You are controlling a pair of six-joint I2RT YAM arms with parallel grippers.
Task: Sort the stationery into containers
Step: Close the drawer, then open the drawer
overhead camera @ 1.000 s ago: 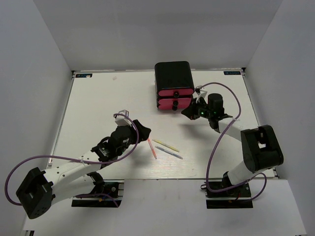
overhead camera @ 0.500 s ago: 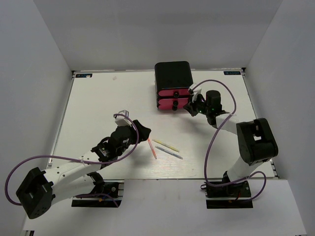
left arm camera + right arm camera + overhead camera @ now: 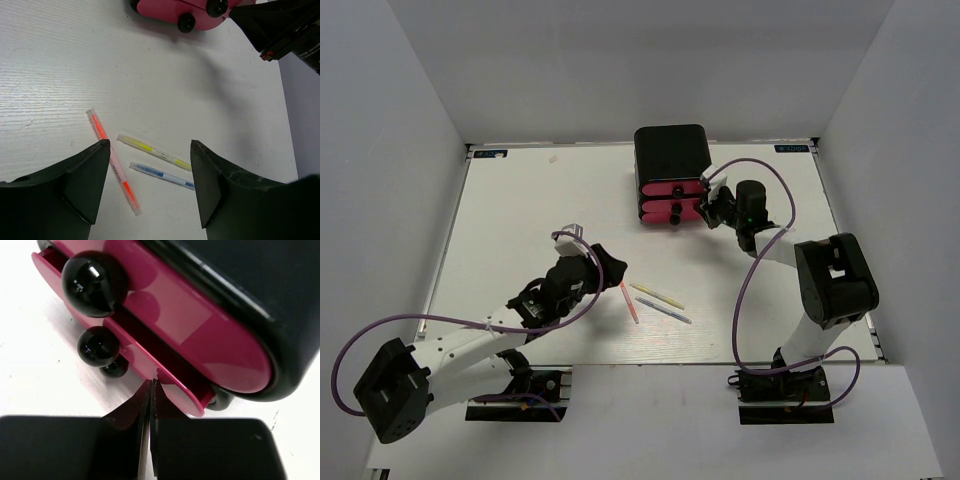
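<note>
Table [image 3: 520, 200]: white, carries everything listed.
Box [image 3: 671, 148]: black, rounded corners, upper centre of the top view.
Drawers [image 3: 672, 188]: pink fronts stacked in the box, facing the arms; round black knobs [image 3: 94, 282].
Pink pen [image 3: 629, 301]: loose on the table, lower centre of the top view, well apart from the box.
Yellow pen [image 3: 657, 296]: just right of the pink pen, slanted.
Light-blue pen [image 3: 664, 311]: just below the yellow pen, roughly parallel to it.
Left hand [image 3: 149, 143]: fingers apart, holding nothing, above the three pens.
Right hand [image 3: 151, 386]: fingers pressed together, nothing between them, tips at the right end of the drawer fronts.
</note>
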